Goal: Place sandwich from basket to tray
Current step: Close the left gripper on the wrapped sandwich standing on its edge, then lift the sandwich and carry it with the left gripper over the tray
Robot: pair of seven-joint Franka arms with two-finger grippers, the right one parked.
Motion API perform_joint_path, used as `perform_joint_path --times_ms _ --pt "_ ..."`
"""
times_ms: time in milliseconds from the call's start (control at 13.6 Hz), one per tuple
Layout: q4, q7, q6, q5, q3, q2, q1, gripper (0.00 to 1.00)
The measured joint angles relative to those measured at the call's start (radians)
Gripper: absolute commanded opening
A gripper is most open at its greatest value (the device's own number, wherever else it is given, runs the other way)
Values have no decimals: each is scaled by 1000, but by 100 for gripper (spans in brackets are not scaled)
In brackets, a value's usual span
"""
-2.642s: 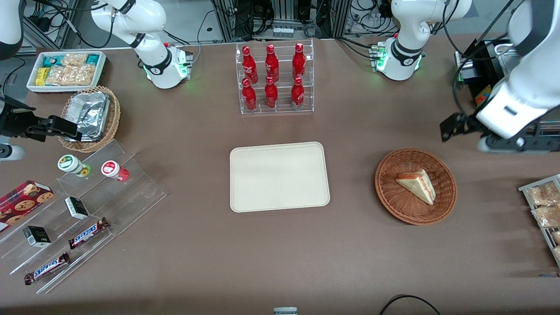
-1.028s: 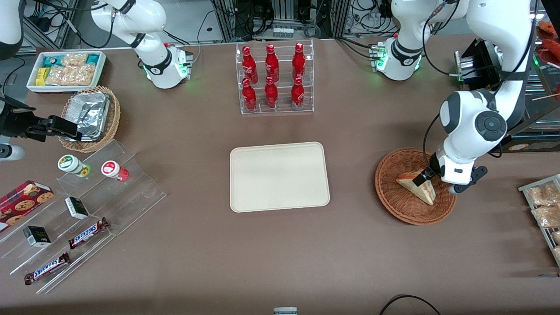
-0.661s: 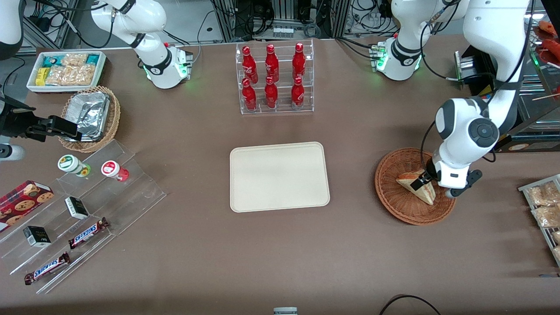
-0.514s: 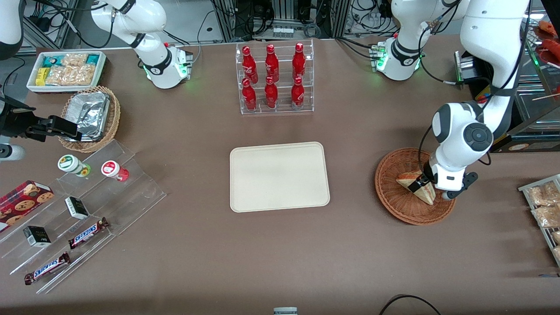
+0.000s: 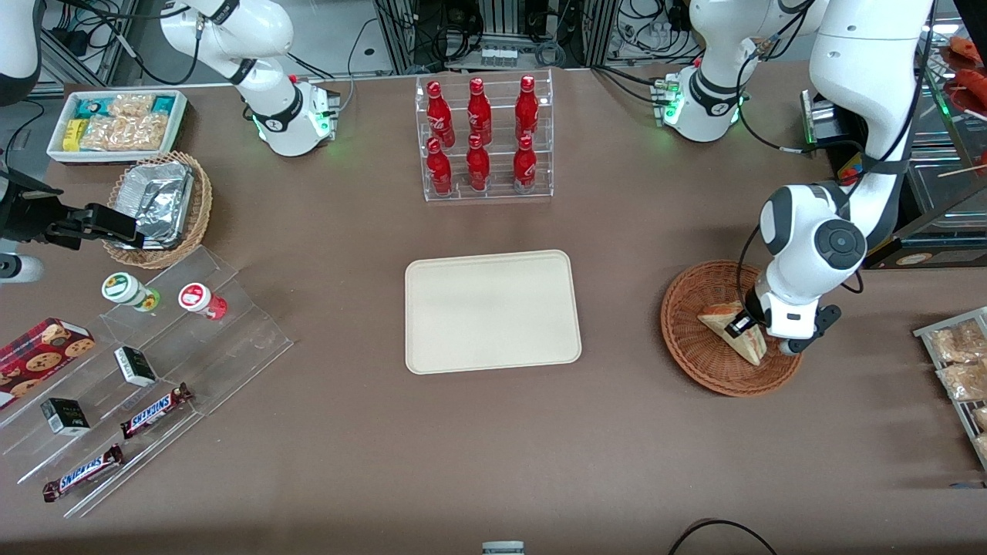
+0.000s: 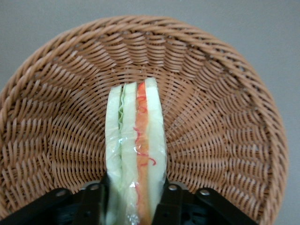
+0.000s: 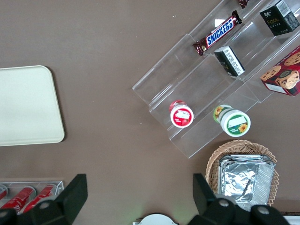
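Note:
The sandwich [image 5: 715, 317] is a pale bread wedge lying in the round reddish-brown wicker basket [image 5: 694, 356], toward the working arm's end of the table. My gripper [image 5: 745, 327] is down in the basket, shut on the sandwich. In the left wrist view the two black fingers [image 6: 96, 202] press against both bread faces of the sandwich [image 6: 136, 136], whose orange-red and green filling edge faces the camera, with the basket's weave [image 6: 225, 122] all around. The cream tray [image 5: 491, 311] lies flat at mid-table with nothing on it; its corner [image 7: 26, 105] shows in the right wrist view.
A clear rack of red bottles [image 5: 482, 139] stands farther from the front camera than the tray. A wire rack of bagged snacks [image 5: 960, 370] sits beside the basket at the table's edge. Stepped acrylic shelves [image 5: 146, 370], a foil-lined basket [image 5: 158, 204] and a white snack bin [image 5: 116, 123] lie toward the parked arm's end.
The left arm swung in from the table's edge and came down over the basket. Its gripper settled onto the sandwich, edging slightly toward the tray over the last second. The sandwich has not left the basket.

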Motion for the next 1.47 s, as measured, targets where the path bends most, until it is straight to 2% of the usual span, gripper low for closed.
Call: perform_joint_path --times_ms 220,367,514,734,1101,1468 --pt "110 3 -242 70 -30 -60 -10 5" --pt "239 3 -427 82 -90 -84 -39 4" --pt "344 2 -523 84 -156 -86 -75 4" --pt "415 2 -539 84 -225 -33 -158 4" --pt "582 -63 -504 104 -233 182 -370 4" --pt "686 -128 -381 169 -232 348 -496 4"
